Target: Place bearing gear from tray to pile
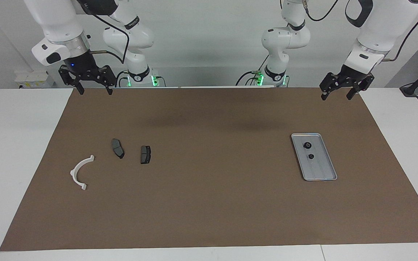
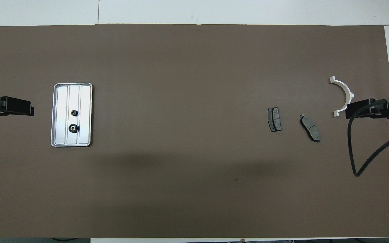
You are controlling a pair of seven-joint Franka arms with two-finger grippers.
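A broad brown mat [image 1: 209, 188] covers the white table [image 1: 13, 145]. The left gripper [image 1: 342, 90] and right gripper [image 1: 93, 84] wait raised over the mat's left and right ends, jaws released and empty. The flat silver-grey ribbed metal tray [image 1: 321, 174], toward the left arm's end, holds two small black bearing gears [image 1: 307, 145]. Well apart, toward the right arm's end, lie the white plastic half-ring bracket [image 1: 80, 172] and two dark grey brake pads [image 1: 117, 148], with bare mat between them and the tray.

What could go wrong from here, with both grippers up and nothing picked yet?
Two small bearing gears sit close together in the ribbed tray; the open left gripper may bump one or slip. The pile's white bracket and brake pads lie at the right arm's end: a long carry.
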